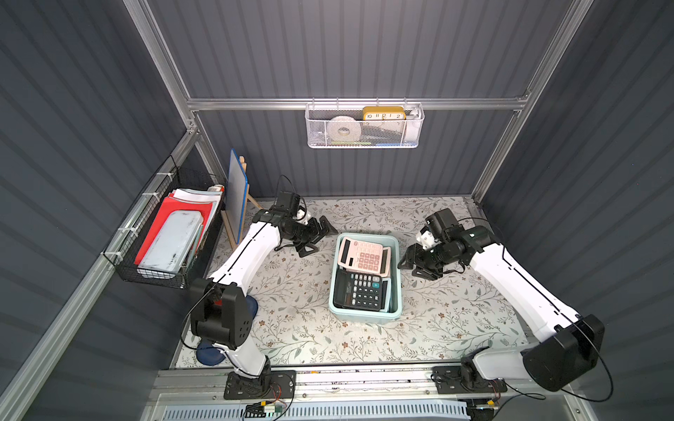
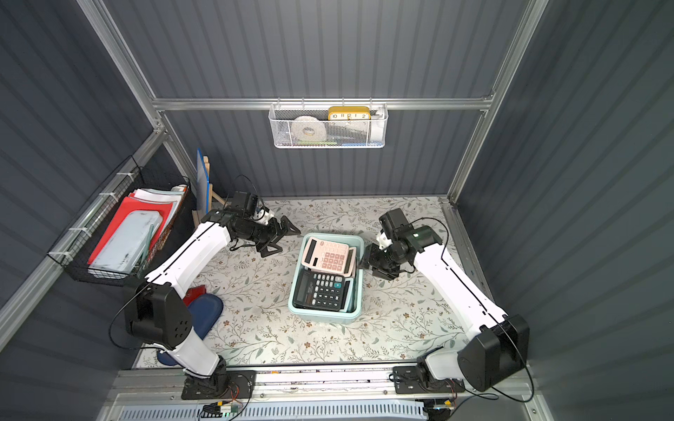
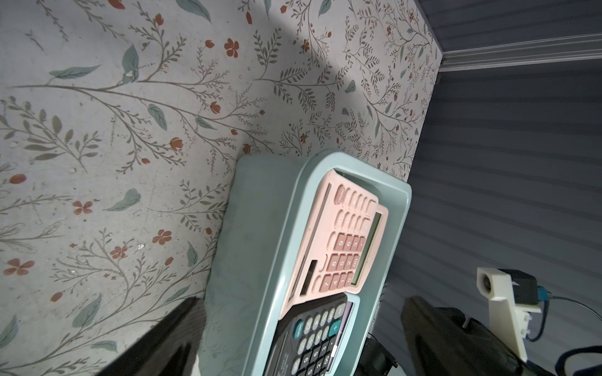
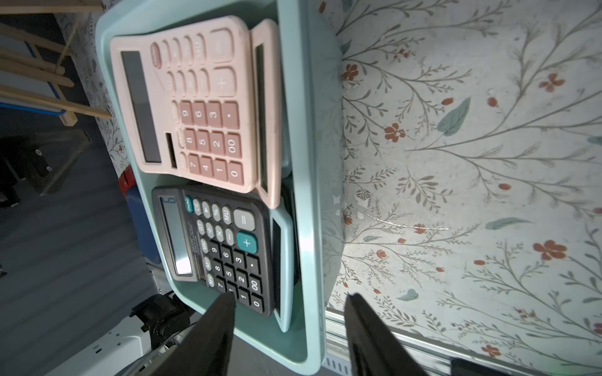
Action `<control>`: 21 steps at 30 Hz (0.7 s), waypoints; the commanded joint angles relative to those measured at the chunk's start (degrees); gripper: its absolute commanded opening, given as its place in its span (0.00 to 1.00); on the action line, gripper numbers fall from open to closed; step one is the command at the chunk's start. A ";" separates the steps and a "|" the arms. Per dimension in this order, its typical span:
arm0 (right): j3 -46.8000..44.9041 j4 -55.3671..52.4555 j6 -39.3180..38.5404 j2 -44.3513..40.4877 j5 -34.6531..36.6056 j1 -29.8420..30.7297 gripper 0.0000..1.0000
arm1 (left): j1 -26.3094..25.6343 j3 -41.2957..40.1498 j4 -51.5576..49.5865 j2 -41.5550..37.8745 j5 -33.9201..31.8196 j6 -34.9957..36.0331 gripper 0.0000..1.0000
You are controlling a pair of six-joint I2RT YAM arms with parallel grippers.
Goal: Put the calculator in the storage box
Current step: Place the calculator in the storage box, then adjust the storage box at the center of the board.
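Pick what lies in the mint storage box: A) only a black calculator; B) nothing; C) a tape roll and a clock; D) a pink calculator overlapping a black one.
D: the pink calculator lies partly over the black calculator inside the storage box.

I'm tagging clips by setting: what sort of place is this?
Likely a mock study corner for robot trials: calculators in a storage box, a clock in a white wall basket, folders in a black wire basket.

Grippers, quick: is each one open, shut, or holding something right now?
Left gripper: open, holding nothing, beside the storage box.
Right gripper: open, holding nothing, at the box's other side.
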 commanded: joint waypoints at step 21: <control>10.99 8.21 -2.95 17.77 -12.26 -0.47 0.59 | -0.18 1.09 -0.89 -1.30 -3.07 2.69 0.99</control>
